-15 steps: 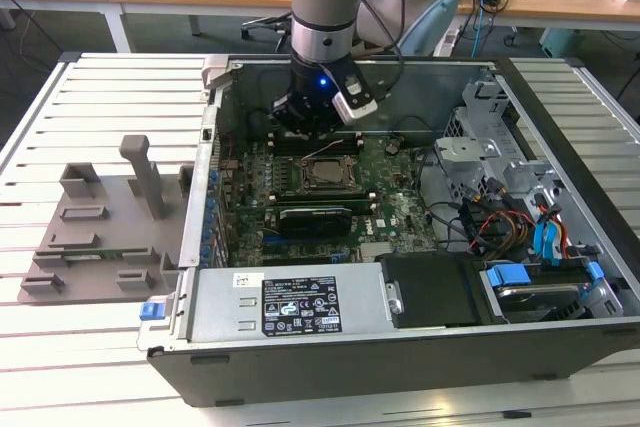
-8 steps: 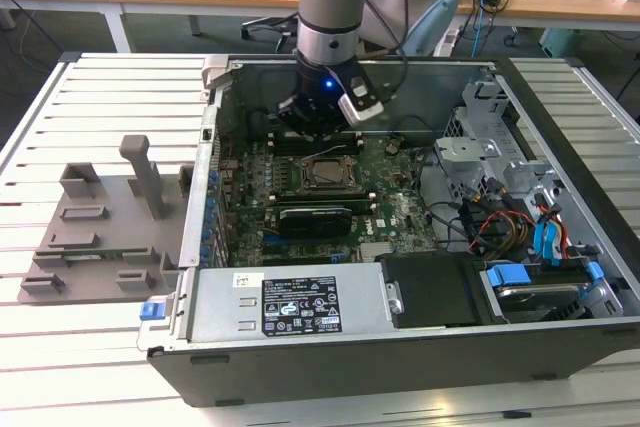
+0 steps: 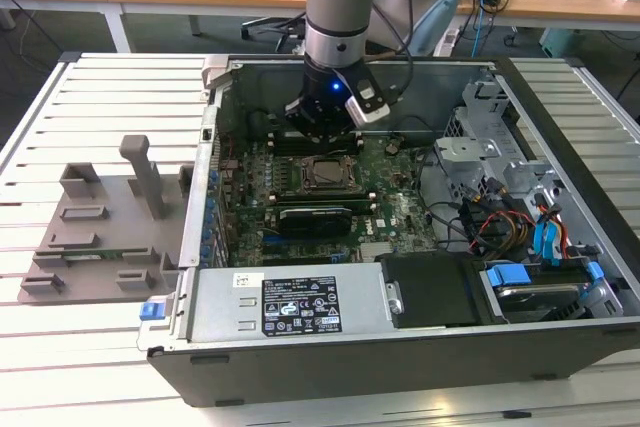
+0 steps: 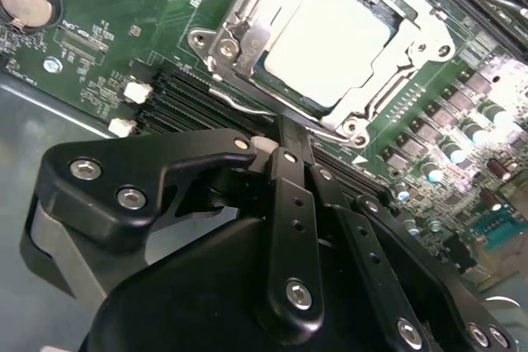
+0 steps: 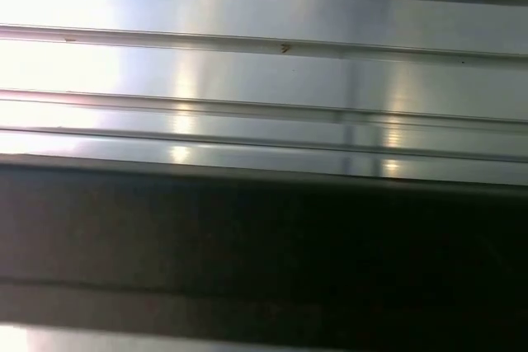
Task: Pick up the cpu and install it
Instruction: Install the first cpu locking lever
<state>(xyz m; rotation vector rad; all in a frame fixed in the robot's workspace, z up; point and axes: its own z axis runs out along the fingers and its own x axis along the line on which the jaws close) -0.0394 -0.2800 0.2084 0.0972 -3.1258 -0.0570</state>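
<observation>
Sitting silvery with pale rim, cpu [image 4: 328,43] in socket frame [image 4: 247,35]; gripper [image 4: 285,150] just beside frame, fingers pressed together, empty; memory slots [image 4: 177,96] beside frame.

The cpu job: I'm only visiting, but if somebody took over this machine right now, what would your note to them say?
Gripper: shut, holding nothing, above the motherboard inside the open case.
Cpu: lying flat in its socket, apart from the gripper, with the metal frame around it.
Tray: on the slatted table at the exterior view's left, with no chip visible on it.
Done: cpu picked up and placed in the socket.
Left: I cannot tell whether the socket latch is locked; check that.
</observation>
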